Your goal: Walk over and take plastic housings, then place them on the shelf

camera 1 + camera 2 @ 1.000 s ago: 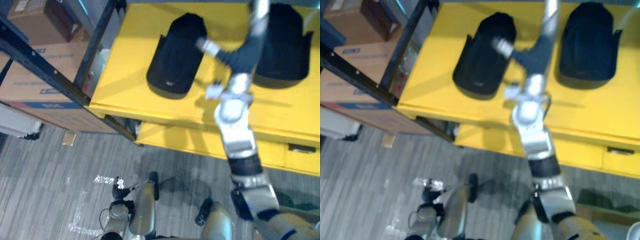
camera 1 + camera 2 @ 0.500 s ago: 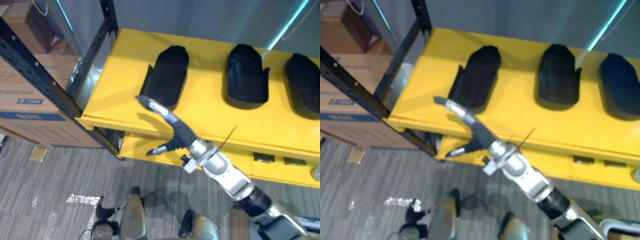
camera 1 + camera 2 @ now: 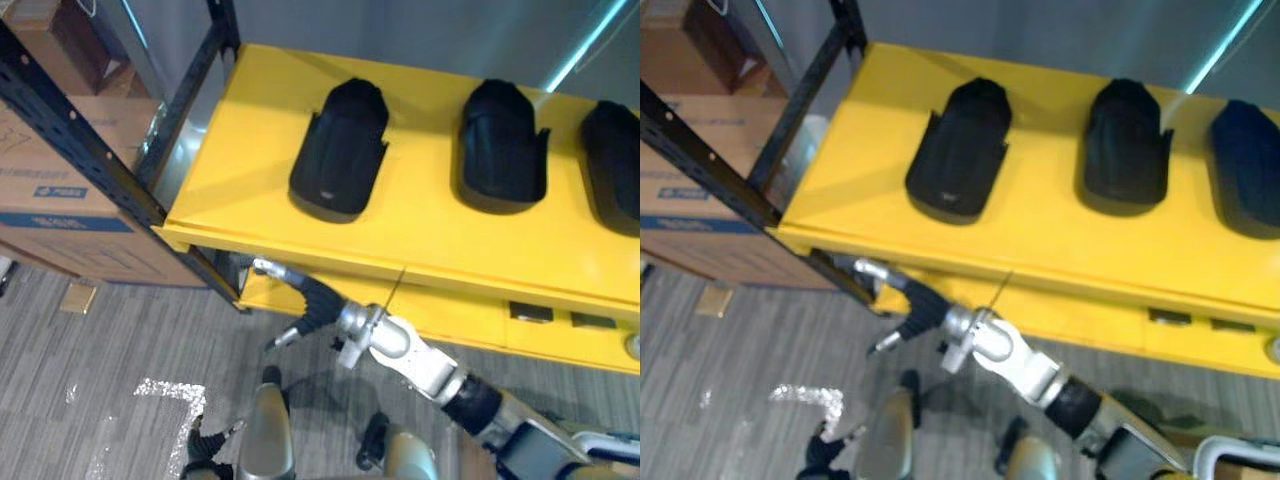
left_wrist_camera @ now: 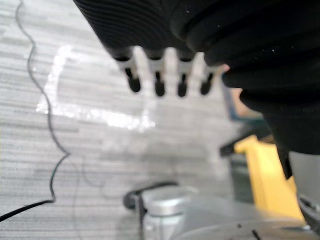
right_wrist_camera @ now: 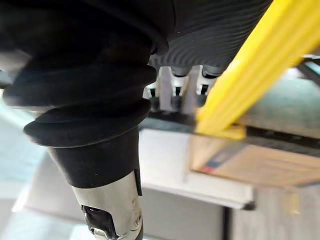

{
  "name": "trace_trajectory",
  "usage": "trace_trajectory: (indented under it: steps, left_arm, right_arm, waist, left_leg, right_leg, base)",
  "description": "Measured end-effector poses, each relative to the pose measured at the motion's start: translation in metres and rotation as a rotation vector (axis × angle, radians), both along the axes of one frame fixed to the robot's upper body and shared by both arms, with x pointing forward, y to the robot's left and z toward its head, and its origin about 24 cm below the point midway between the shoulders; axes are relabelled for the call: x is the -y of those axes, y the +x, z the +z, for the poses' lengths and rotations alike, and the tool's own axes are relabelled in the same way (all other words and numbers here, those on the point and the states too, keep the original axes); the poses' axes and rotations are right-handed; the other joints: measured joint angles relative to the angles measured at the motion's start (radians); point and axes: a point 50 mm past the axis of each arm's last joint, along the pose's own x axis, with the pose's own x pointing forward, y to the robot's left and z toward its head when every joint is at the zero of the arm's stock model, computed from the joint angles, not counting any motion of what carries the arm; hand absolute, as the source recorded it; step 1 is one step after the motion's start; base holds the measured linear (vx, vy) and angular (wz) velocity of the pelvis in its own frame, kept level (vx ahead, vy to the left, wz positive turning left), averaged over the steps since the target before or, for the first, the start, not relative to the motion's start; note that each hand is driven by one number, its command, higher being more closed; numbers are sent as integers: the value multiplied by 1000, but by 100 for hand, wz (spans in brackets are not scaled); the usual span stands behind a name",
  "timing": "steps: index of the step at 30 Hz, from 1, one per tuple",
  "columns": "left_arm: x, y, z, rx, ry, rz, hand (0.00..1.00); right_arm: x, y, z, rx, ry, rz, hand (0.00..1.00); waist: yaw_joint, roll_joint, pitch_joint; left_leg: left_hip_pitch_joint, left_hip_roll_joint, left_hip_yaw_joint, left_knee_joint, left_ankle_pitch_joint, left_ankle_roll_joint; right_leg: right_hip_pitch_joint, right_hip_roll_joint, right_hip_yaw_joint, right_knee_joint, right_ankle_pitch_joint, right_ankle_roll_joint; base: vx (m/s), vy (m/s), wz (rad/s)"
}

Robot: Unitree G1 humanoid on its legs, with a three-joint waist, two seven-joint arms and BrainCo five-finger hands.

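Three black plastic housings lie side by side on the yellow shelf (image 3: 420,230): the left housing (image 3: 340,150), the middle housing (image 3: 503,145) and the right housing (image 3: 615,165). My right hand (image 3: 315,300) hangs just below the shelf's front edge, under the left housing, with fingers straight and nothing in it. Its fingers (image 5: 175,87) show beside the yellow shelf edge (image 5: 240,65) in the right wrist view. My left hand (image 4: 167,80) points down over the grey floor, fingers straight and empty.
A black rack upright (image 3: 90,150) slants along the shelf's left side, with cardboard boxes (image 3: 50,200) behind it. A lower yellow shelf (image 3: 440,315) lies under the top one. Shiny tape marks (image 3: 165,395) are on the grey floor.
My right hand has come back from over the shelf between the housings and dropped below the front edge. The camera has shifted; the left housing has shifted and turned a little, the other housings stay in place.
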Motion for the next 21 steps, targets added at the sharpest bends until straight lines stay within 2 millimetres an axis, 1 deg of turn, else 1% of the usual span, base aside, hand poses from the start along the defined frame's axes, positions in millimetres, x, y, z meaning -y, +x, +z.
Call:
trace_trajectory:
  steps: [3, 5, 8, 11, 13, 16, 19, 21]
  left_arm:
    - [0, 0, 0, 2, 4, -1, 0]
    - [1, 1, 0, 3, 4, -1, 0]
    - [2, 1, 0, 3, 2, 0, 0]
    - [3, 1, 0, 3, -3, 1, 0]
    - [5, 0, -1, 3, -9, 9, 0]
    - [7, 0, -1, 4, -17, 16, 0]
    - [8, 0, -2, 5, -22, 22, 0]
    - [8, 1, -1, 8, -23, 23, 0]
  right_arm:
    - [3, 11, -2, 22, -16, -77, 0]
    - [15, 28, 5, 44, 15, -191, 0]
    - [33, 44, 15, 78, 60, -329, 0]
    - [48, 56, 25, 98, 105, -425, 0]
    - [60, 62, 31, 100, 138, -497, 0]
    - [76, 71, 34, 96, 173, -591, 0]
    - [84, 74, 40, 104, 206, -639, 0]
    - [86, 76, 44, 116, 222, -654, 0]
  waist:
    - [4, 0, 0]
    - [4, 2, 1]
    - [10, 3, 2]
    - [13, 9, 5]
    - [13, 14, 8]
    - [13, 15, 9]
    - [13, 18, 11]
    - [13, 21, 17]
  left_leg:
    - [-4, 0, -1, 0, 0, 0]
    - [-14, 0, -3, 1, 1, 1]
    - [-15, -2, -5, 1, 2, 2]
    - [-15, -2, -6, 2, 2, 2]
    - [-15, -3, -7, 2, 2, 2]
    - [-16, -3, -8, 2, 2, 2]
    - [-16, -3, -9, 2, 2, 2]
    - [-16, -2, -10, 5, 2, 2]
  right_leg:
    - [-3, 0, -1, 0, 0, 0]
    - [-12, 0, -3, 2, 0, -1]
    - [-11, -1, -5, 2, 0, -1]
    - [-11, -1, -5, 2, 0, -1]
    - [-11, -2, -5, 3, -1, -1]
    - [-11, -1, -7, 3, -2, -3]
    - [-11, -1, -8, 3, -2, -4]
    - [-10, -1, -9, 4, -3, -4]
  base:
    - [0, 0, 0]
    - [-9, 2, 2]
    - [-3, 2, 1]
    - [0, 0, 0]
    - [0, 0, 0]
    - [0, 0, 0]
    - [0, 0, 0]
    - [0, 0, 0]
